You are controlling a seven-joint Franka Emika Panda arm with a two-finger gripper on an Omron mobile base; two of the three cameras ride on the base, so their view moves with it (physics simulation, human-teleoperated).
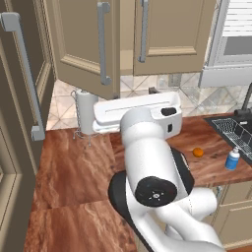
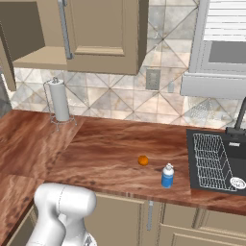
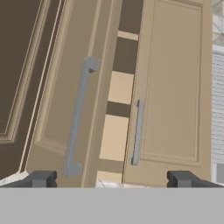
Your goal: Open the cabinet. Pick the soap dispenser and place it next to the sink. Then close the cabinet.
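Claw (image 3: 111,179) is released, jaws wide, nothing between them, facing the cabinet (image 3: 170,87) front. Left door (image 1: 86,44) is swung partly out, right door looks shut or nearly so; a gap with shelves shows between them. Soap bottle (image 2: 167,176) already stands upright on the bench (image 2: 105,144), near the front edge, just beside the sink (image 2: 216,161), an orange ball (image 2: 143,160) close by. Paper towel roll (image 2: 60,101) sits well apart, by the back wall.

My read: only closing is left. The door is a rigid panel on hinges, light and free-swinging. Its bar handle (image 3: 78,118) is stiff, smooth and slim, so a grip mid-bar or a flat push on the panel near the handle edge should do. Risk: the claw sliding along the bar.
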